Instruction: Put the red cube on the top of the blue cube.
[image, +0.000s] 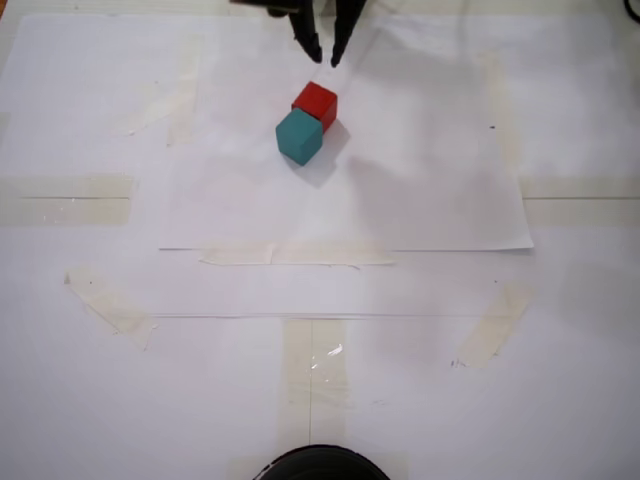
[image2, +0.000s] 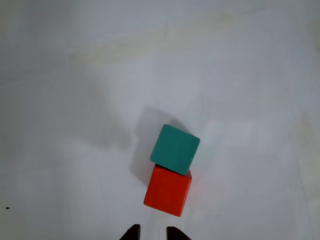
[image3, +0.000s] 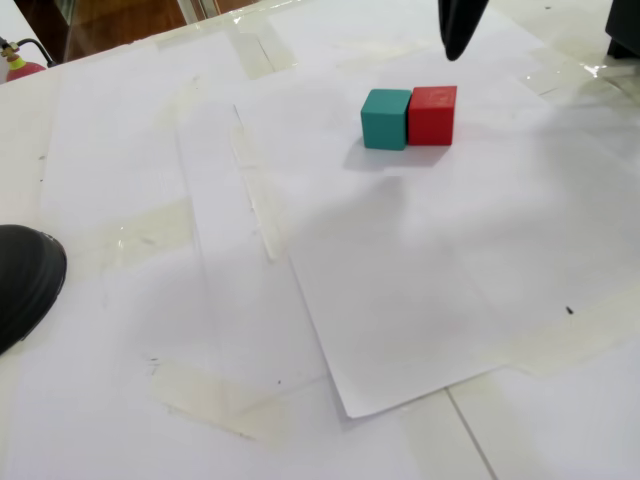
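In a fixed view the gripper (image: 323, 53) hangs just above the red cube (image: 316, 103), fingers parted and empty; the blue cube (image: 298, 137) touches the red one on its lower-left side, both on white paper (image: 420, 190). In the wrist view the fingertips show at the bottom edge, the red cube directly ahead and the blue cube beyond it (touching). In another fixed view the cubes sit side by side, red to the right with open paper there, so a grasp likely must avoid the blue-side face.

red cube (image: 316, 101): bright red | blue cube (image: 298, 136): teal | paper (image: 420, 190): white
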